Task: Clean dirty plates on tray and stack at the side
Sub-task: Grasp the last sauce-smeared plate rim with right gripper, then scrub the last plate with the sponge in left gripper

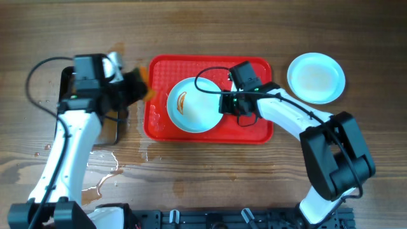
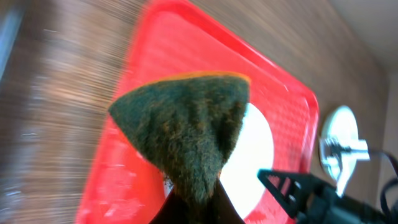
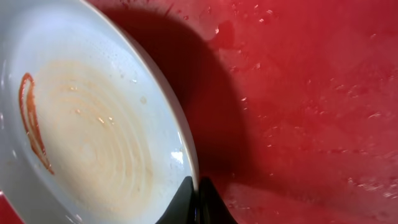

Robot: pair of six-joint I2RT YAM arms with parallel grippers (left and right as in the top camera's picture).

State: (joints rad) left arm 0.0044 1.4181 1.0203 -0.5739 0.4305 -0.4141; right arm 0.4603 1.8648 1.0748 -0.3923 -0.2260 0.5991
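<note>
One plate (image 1: 194,105) with an orange-brown smear (image 3: 31,118) lies tilted on the red tray (image 1: 184,63). My right gripper (image 1: 224,102) is shut on its right rim; in the right wrist view the fingertips (image 3: 197,199) pinch the rim of the plate (image 3: 87,124) above the tray floor (image 3: 298,93). A second plate (image 1: 316,77) rests on the table right of the tray. My left gripper (image 1: 137,86) hovers at the tray's left edge, shut on a green sponge (image 2: 186,124) with an orange backing. The sponge hangs over the tray (image 2: 155,37), short of the plate (image 2: 255,155).
A dark metal pan (image 1: 119,130) sits left of the tray, mostly hidden under my left arm. Water puddles (image 1: 108,168) spread over the wooden table in front of it. The tray floor is wet with droplets.
</note>
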